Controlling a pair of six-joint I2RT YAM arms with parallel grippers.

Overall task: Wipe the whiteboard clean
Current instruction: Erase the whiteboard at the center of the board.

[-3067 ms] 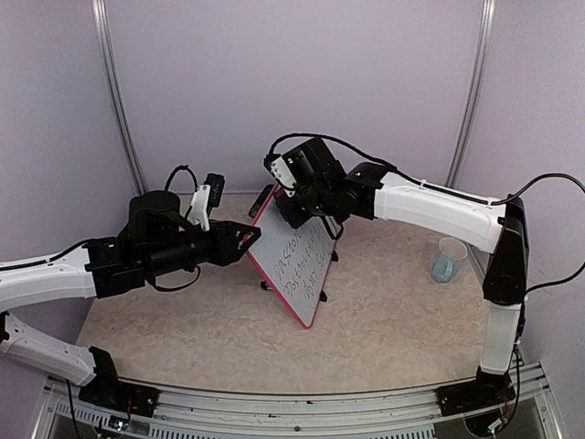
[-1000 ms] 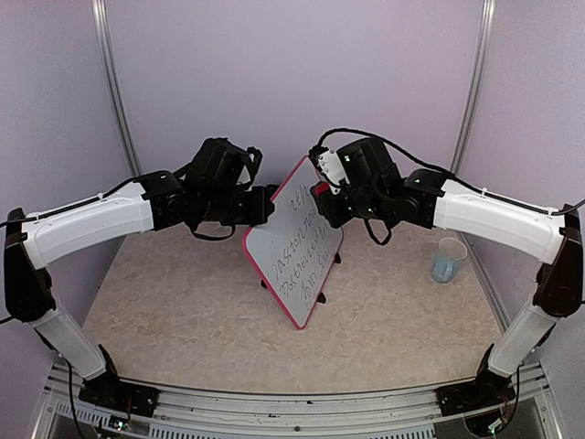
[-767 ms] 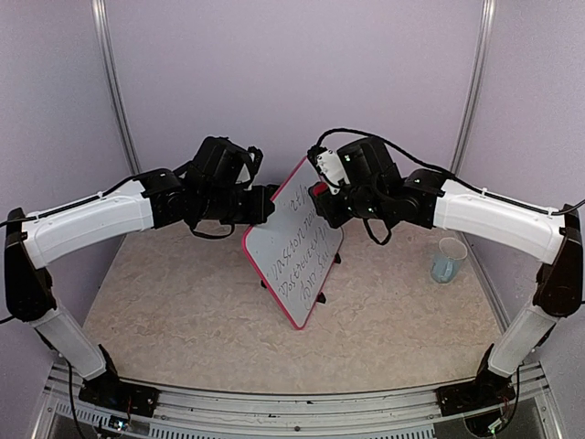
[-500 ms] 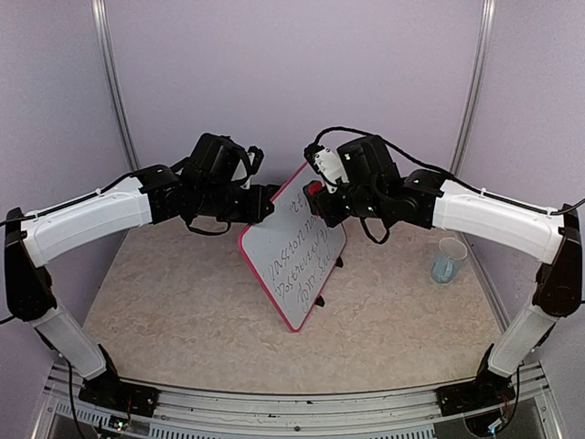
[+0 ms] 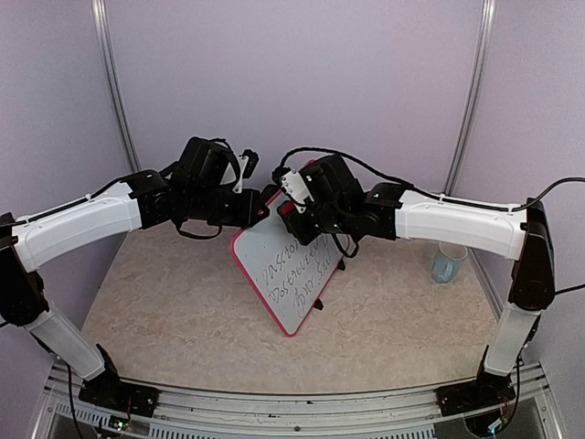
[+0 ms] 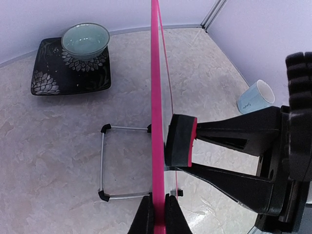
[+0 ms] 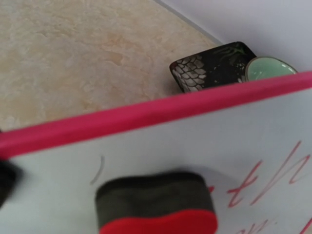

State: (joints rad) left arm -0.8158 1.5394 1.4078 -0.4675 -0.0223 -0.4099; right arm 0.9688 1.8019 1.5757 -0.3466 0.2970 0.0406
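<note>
The whiteboard (image 5: 291, 285), white with a pink frame, stands tilted on the table, with dark handwriting (image 5: 294, 273) across its middle and lower part. My left gripper (image 5: 265, 207) is shut on its upper left frame edge (image 6: 156, 97), with the fingertips (image 6: 145, 217) pinching the frame. My right gripper (image 5: 294, 218) is shut on the eraser (image 6: 179, 140), a block with black felt and a red back. The felt presses against the board's upper face (image 7: 204, 141). In the right wrist view the eraser (image 7: 156, 202) sits just below the top frame, left of the red-looking strokes (image 7: 273, 175).
A wire stand with black feet (image 6: 103, 163) props the board from behind. A dark patterned plate (image 6: 53, 73) holding a pale green bowl (image 6: 86, 40) lies behind the board. A light blue cup (image 5: 448, 260) stands at the right, near the wall.
My right gripper has slid the eraser left and down across the board's top. Some upper writing is still there. The board's top edge and my left gripper have shifted slightly left.
</note>
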